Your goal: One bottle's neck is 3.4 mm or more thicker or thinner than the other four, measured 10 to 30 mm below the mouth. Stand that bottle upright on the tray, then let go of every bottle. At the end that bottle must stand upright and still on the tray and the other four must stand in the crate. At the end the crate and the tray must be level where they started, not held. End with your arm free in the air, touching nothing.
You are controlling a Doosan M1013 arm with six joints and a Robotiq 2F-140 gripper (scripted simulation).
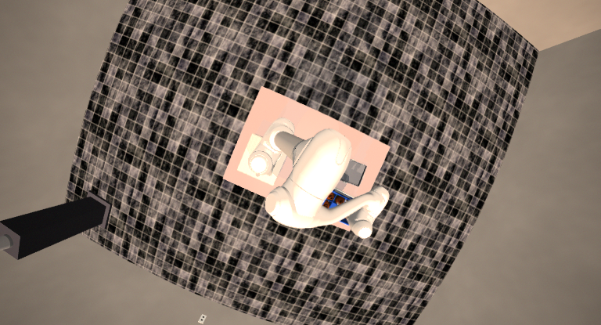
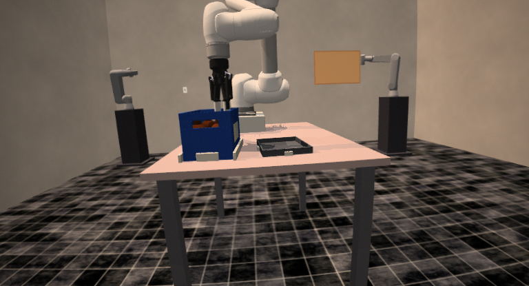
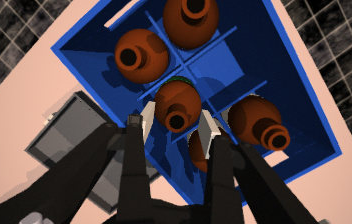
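Note:
A blue crate with dividers stands on the pink table and holds several brown bottles, all upright. It also shows in the exterior view. My gripper is open and points straight down over the crate, with its fingertips at the rim. The middle bottle lies between the two finger pads, with gaps on both sides. Other bottles stand at the far side, the far corner and the right. One bottle is partly hidden behind my right finger. The dark tray lies empty beside the crate.
Pale locating blocks line the crate's base. The arm's base pedestal stands at the back of the table. In the overhead view the arm covers most of the crate and part of the tray.

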